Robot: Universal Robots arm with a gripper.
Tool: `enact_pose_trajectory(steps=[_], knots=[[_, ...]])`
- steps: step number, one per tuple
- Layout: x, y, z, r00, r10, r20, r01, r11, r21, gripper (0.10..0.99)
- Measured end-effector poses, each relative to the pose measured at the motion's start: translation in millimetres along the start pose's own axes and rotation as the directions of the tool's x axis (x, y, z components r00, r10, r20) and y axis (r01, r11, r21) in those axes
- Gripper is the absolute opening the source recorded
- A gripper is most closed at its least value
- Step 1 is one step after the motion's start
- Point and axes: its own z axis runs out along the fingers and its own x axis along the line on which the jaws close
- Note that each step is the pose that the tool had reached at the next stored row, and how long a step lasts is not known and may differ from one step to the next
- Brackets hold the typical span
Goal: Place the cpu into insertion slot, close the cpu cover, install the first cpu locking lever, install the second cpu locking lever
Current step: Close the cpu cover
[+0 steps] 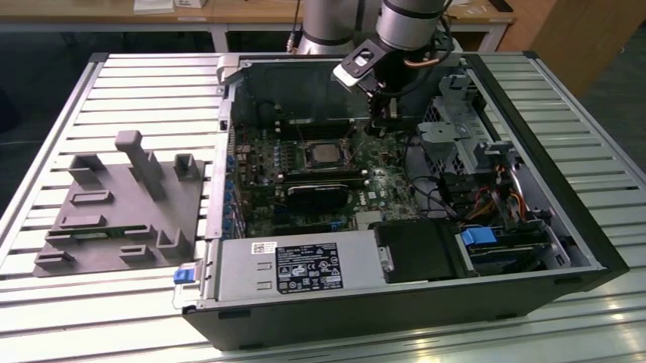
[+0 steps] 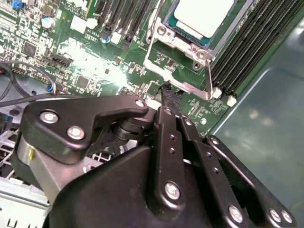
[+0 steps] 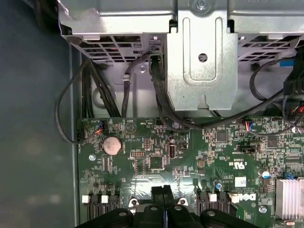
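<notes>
A: State of the claw [image 2: 168,95]?
B: Closed. The black fingers are pressed together with nothing between them, and both wrist views agree.

A: What is it over?
B: The green board [image 3: 142,161]. In the second wrist view the tips sit just beside a corner of the cpu cover [image 2: 159,40], not touching the chip. In the exterior view the claw hangs inside the computer case [image 1: 404,318], near the socket and to the exterior view's right of it.

A: Where is the cpu?
B: The cpu [image 2: 204,14] lies flat in the insertion slot [image 1: 299,160], metal top up. The silvery frame surrounds it, but whether it is clamped down, cannot tell.

A: Any lever?
B: One thin locking lever [image 2: 209,78] runs along the slot's side nearest the tips. Whether it is hooked, cannot tell.

A: Anything else close by?
B: Long black memory slots [image 2: 242,57] beside the socket. A coin battery [image 3: 113,145] on the board in the first wrist view.

A: Farther out?
B: A power supply [image 1: 293,268] at the case's near end. A grey fixture [image 1: 111,204] sits well apart on the slatted tabletop [image 1: 121,310], to the exterior view's left of the case.
</notes>
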Motion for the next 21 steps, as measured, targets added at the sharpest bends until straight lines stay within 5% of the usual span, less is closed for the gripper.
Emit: enact_pose_trajectory(steps=[10,21], knots=[[-0.9,-24.4,1.3,1.0000,0.000,-0.0003,0.000,0.9999,-0.016,0.102],[-1.4,-37.6,2.3,1.0000,0.000,-0.0005,0.000,0.9998,-0.021,0.102]])
